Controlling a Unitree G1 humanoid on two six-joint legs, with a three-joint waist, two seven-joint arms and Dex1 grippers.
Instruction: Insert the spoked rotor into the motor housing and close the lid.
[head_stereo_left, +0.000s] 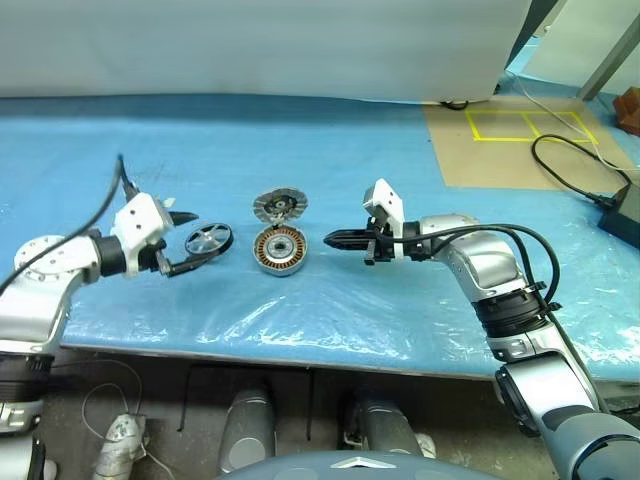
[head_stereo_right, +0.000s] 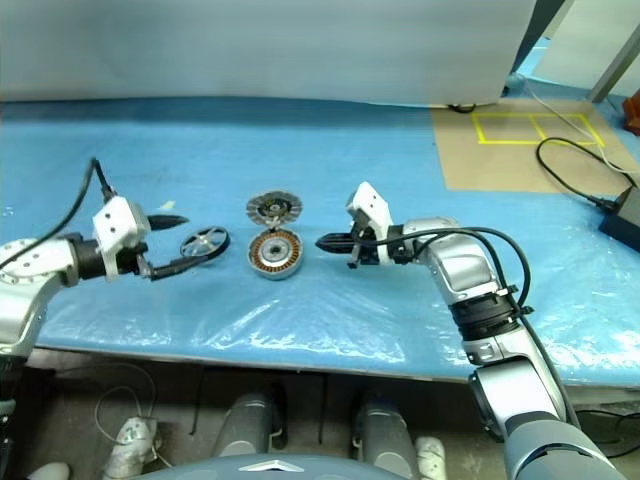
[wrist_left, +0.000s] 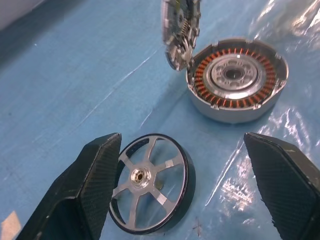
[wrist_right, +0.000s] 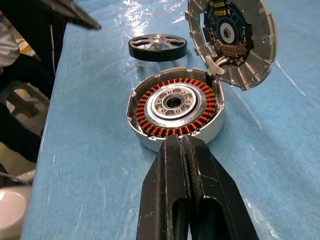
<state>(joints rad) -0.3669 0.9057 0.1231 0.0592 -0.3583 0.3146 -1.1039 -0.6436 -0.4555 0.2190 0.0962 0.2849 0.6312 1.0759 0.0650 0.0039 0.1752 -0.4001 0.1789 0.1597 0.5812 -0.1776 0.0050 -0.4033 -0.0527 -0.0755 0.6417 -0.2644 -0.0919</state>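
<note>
- The left tool (head_stereo_left: 188, 243) has its two black fingers spread wide, one on either side of the spoked rotor (head_stereo_left: 209, 239); in the left wrist view one finger (wrist_left: 95, 165) is right at the rotor's black rim, the other well clear of it.
- The rotor looks tilted rather than flat on the blue-covered tabletop (head_stereo_left: 330, 150).
- Right of the left tool sits the motor housing (head_stereo_left: 278, 249), open, its copper windings showing around a silver centre.
- The lid (head_stereo_left: 279, 208) stands upright at the housing's far edge, hinged open, its inner side with a small circuit board visible.
- The right tool (head_stereo_left: 334, 239), fingers pressed together and holding nothing, points at the housing from just beside its right rim.
- No readable writing or brand shows on any part.
</note>
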